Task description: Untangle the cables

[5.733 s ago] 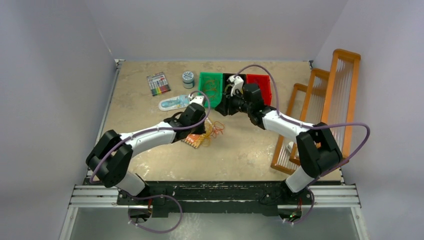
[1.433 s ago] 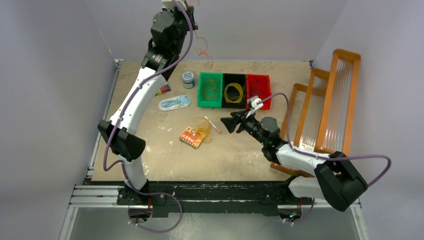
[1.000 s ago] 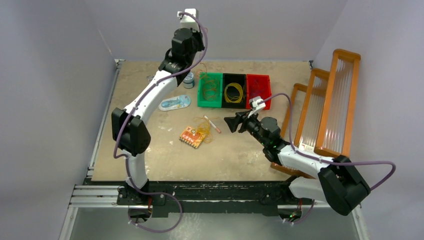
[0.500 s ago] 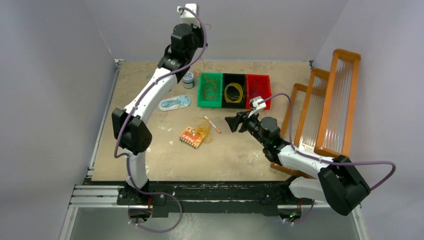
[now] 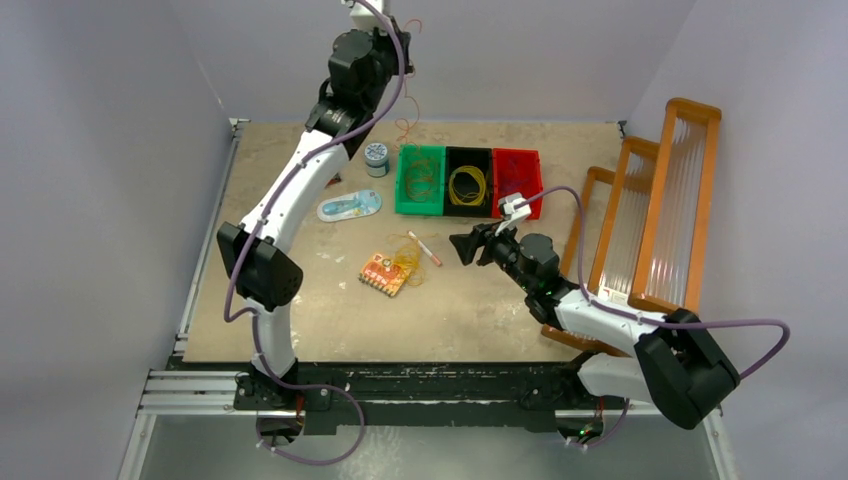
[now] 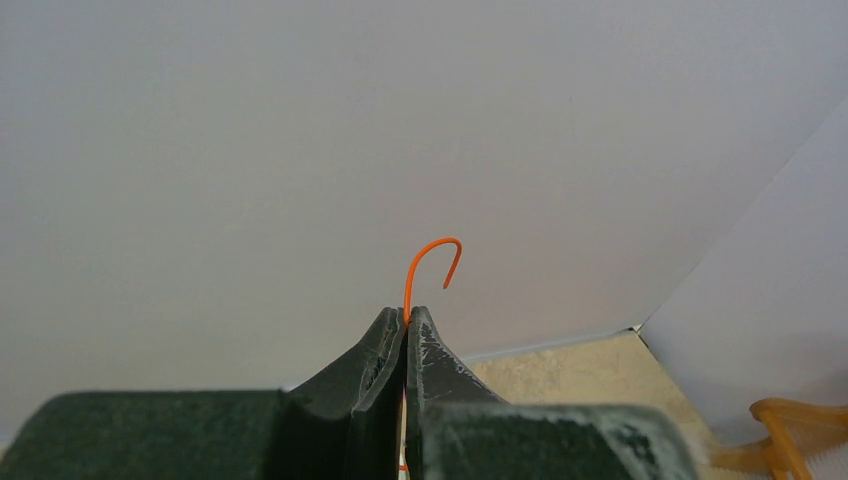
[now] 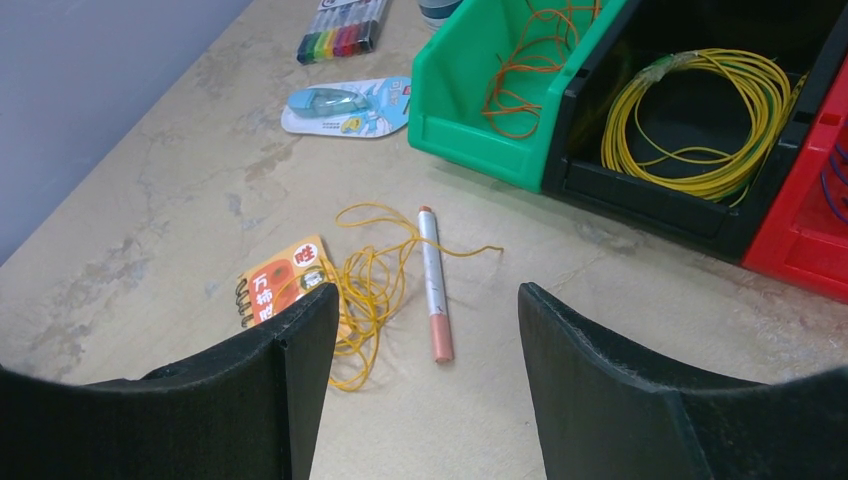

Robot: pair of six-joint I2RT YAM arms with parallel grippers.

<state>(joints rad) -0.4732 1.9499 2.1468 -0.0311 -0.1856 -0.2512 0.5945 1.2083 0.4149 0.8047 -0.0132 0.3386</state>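
Observation:
My left gripper (image 6: 407, 312) is raised high near the back wall, shut on a thin orange cable (image 6: 425, 250) whose hooked end sticks up past the fingertips. In the top view the rest of that orange cable (image 5: 405, 120) dangles from the left gripper (image 5: 402, 28) above the green bin. A loose yellow cable tangle (image 7: 370, 280) lies on the table, partly on a small orange notebook (image 7: 275, 285). My right gripper (image 7: 428, 292) hovers open and empty just right of the tangle. Coiled cables lie in the bins: orange (image 7: 520, 70), yellow (image 7: 700, 120), purple-blue (image 7: 838, 190).
A pen (image 7: 432, 270) lies beside the yellow tangle. A green bin (image 5: 420, 211), a black bin (image 5: 467, 212) and a red bin (image 5: 517, 152) stand in a row at the back. A tape can (image 5: 376, 155), a blue blister pack (image 5: 348, 207), markers (image 7: 345, 35) and orange racks (image 5: 660, 200) are around.
My left arm swung up from the table with the orange cable and has lifted slightly higher in the last half second. My right arm pulled back from the bins and now holds still.

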